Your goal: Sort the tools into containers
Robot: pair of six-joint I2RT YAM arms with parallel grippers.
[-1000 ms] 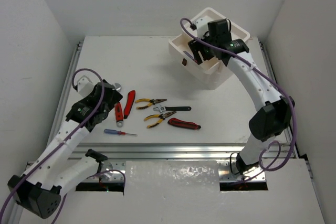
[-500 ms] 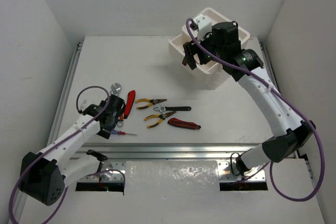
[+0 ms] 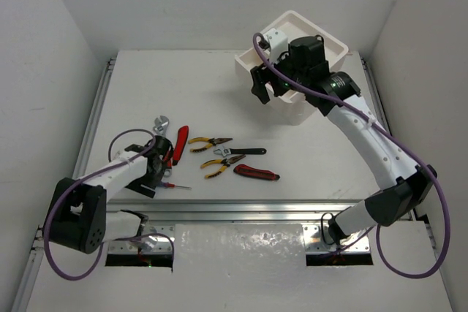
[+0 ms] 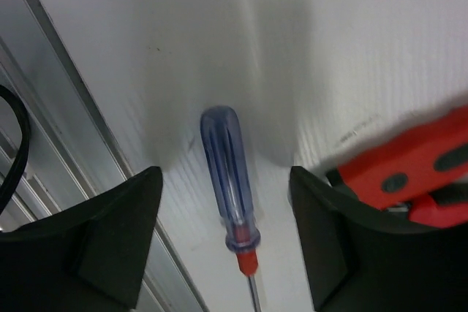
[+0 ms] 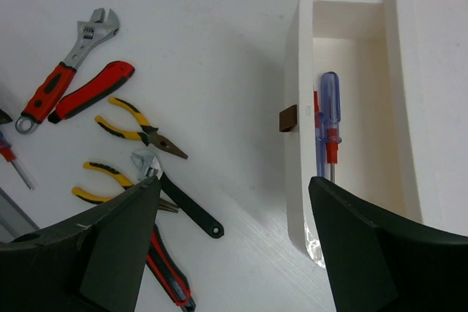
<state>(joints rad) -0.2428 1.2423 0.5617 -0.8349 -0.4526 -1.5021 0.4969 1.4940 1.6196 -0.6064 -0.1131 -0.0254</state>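
Left gripper: jaws held apart astride the blue-handled screwdriver, untouched, by the surface's near-left edge. Right gripper: jaws spread, empty, over the drawer unit at the far-right corner; another screwdriver, perhaps two, seen inside.

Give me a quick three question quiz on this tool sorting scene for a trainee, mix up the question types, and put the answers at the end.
1. True or false: the left claw is open, with its fingers either side of the loose screwdriver lying on the table.
2. What lies in the open drawer? A pliers; B a blue screwdriver; C a wrench.
3. How many yellow-handled pliers lie on the table?
Key: 1 true; 2 B; 3 two.
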